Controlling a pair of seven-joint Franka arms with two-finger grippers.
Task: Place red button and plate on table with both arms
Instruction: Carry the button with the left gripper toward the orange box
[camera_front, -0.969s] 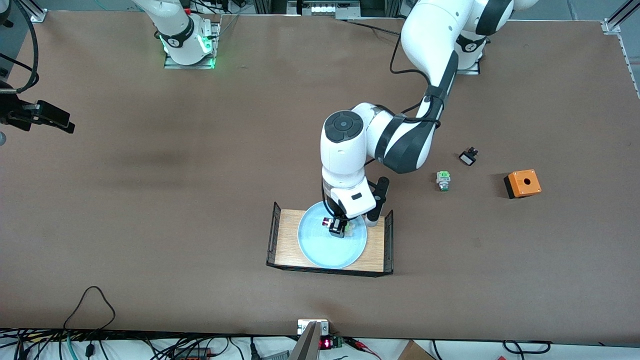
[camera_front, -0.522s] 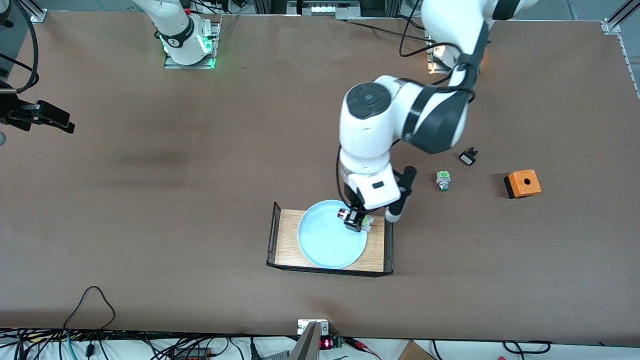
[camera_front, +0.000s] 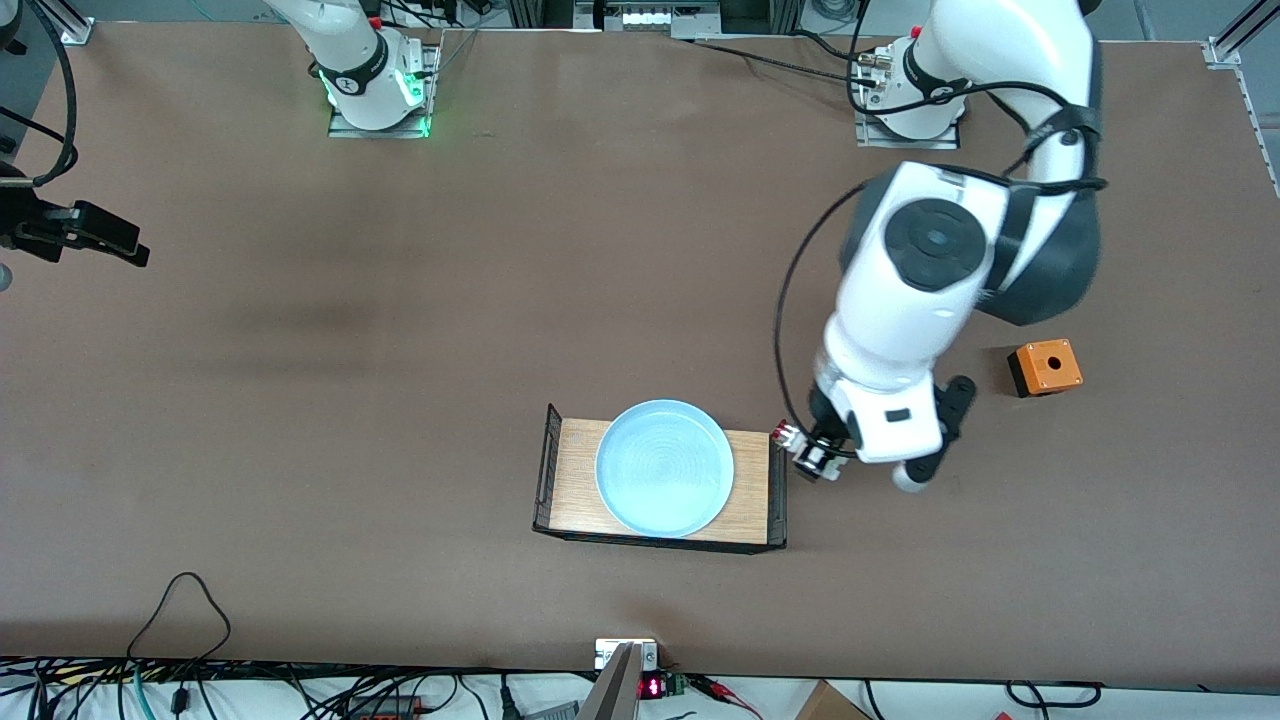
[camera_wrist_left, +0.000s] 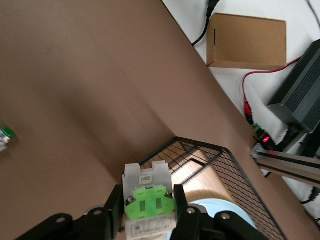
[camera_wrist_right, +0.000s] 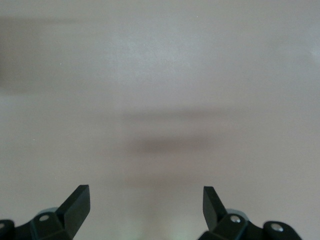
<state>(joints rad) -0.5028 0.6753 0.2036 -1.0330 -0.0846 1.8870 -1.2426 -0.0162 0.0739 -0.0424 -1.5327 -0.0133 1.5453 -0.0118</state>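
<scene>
Front camera is looking down from high across the table (camera_front: 400, 400), facing both bases. Left wrist camera is looking close past the tray (camera_wrist_left: 200, 155) toward the table's near edge. Right wrist camera is facing bare tabletop.

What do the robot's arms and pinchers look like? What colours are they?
Both arms are smooth, rounded white tubes with dark grey bands at the joints and a round dark cap on one joint. A thin black cable loops alongside the left arm. The right arm's base glows green. The left gripper and the right gripper are black, with two flat pointed fingers and small silver screws.
</scene>
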